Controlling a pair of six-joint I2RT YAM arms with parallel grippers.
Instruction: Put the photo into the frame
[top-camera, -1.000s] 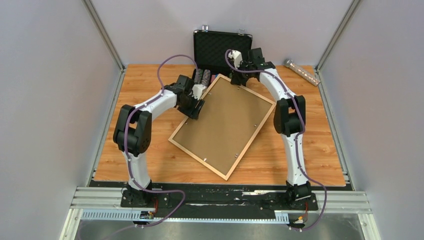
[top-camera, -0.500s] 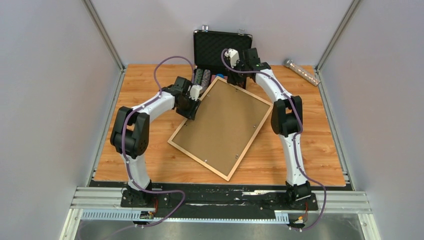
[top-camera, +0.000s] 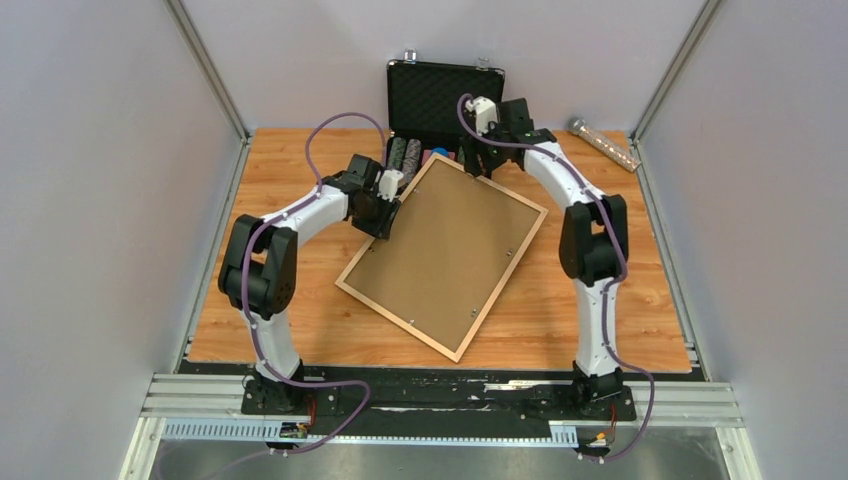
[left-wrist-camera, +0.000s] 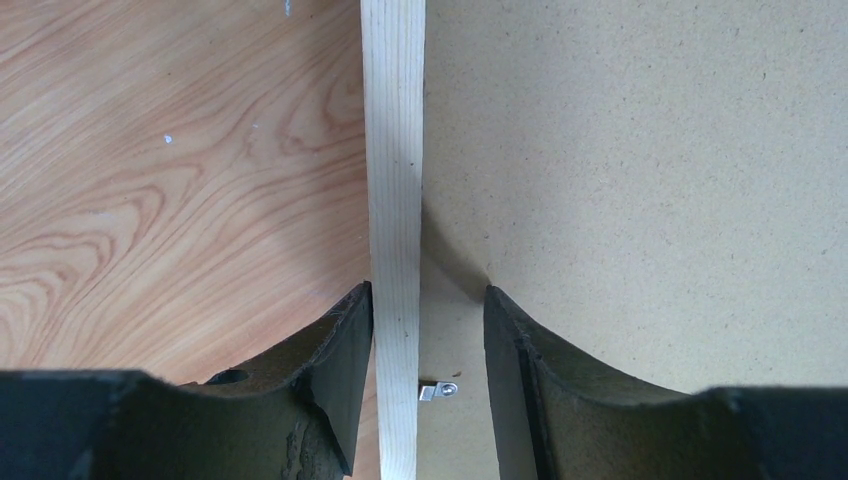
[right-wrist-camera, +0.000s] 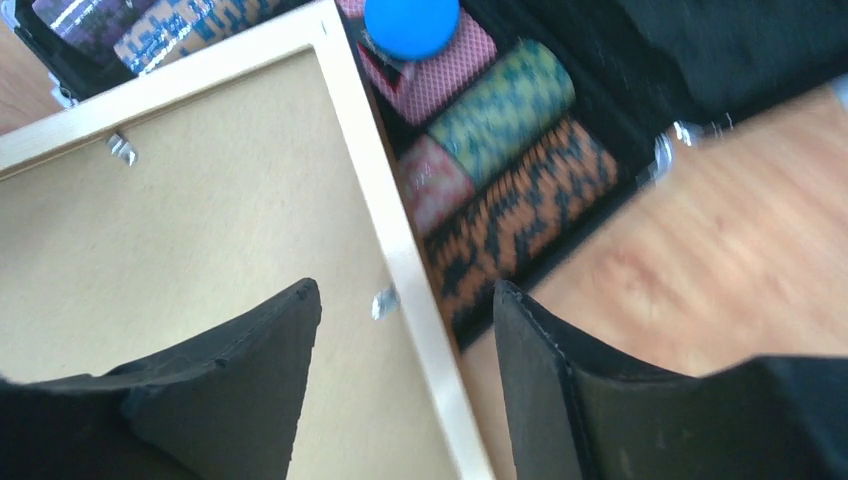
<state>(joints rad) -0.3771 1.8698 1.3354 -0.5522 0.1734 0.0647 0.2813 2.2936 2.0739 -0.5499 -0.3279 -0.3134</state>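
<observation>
Backing panel (top-camera: 445, 250) covers the frame (top-camera: 398, 321), so whatever's under it is hidden in every view. Top view: left tool (top-camera: 385, 215) and right tool (top-camera: 478, 163) each mask a stretch of rail, and the case (top-camera: 445, 95) contents are too small to read. Right wrist view: counter (right-wrist-camera: 700, 260) and the case's far side are motion-blurred.

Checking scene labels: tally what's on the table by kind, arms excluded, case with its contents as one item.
Wooden frame: 1
Fibreboard backing: 1
Black case: 1
Clear tube: 1
Photo: 0 visible
Total: 4
</observation>
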